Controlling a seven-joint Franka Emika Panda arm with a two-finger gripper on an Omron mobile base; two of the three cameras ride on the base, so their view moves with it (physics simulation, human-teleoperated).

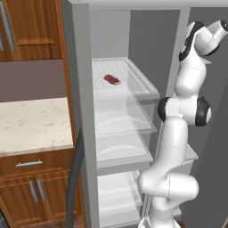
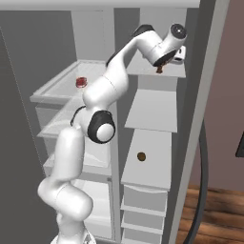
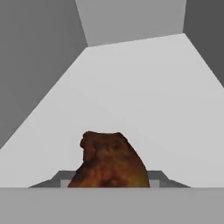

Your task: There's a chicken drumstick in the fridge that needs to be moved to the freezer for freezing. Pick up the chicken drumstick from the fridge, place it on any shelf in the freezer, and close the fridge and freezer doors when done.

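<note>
The pincer (image 2: pixel 162 68) sits in the upper right of the right base view, reaching into the freezer (image 2: pixel 155 119), the narrower compartment with solid white shelves. It is closed on the chicken drumstick (image 3: pixel 109 162), which fills the lower middle of the hand view as a dark brown lump, with a white shelf (image 3: pixel 144 96) stretching away beyond it to the grey back wall. In the right base view a small brown shape hangs under the hand just over the front of the top freezer shelf (image 2: pixel 159 69).

By my reading, the pick from the fridge (image 1: pixel 120 116) is done and the carry across is finished too; the meat is over a freezer shelf but not yet let go. Whether it already touches the slab I cannot tell.

The flat red slab of raw meat (image 1: pixel 112 79) lies on the top clear shelf in the upper middle of the left base view, untouched. A small dark round item (image 2: pixel 141 156) rests on a lower freezer shelf.

Left to do: release the drumstick, draw the arm out, and shut both doors, which stand open, one door edge (image 1: pixel 82 116) showing at the left of the left base view.
</note>
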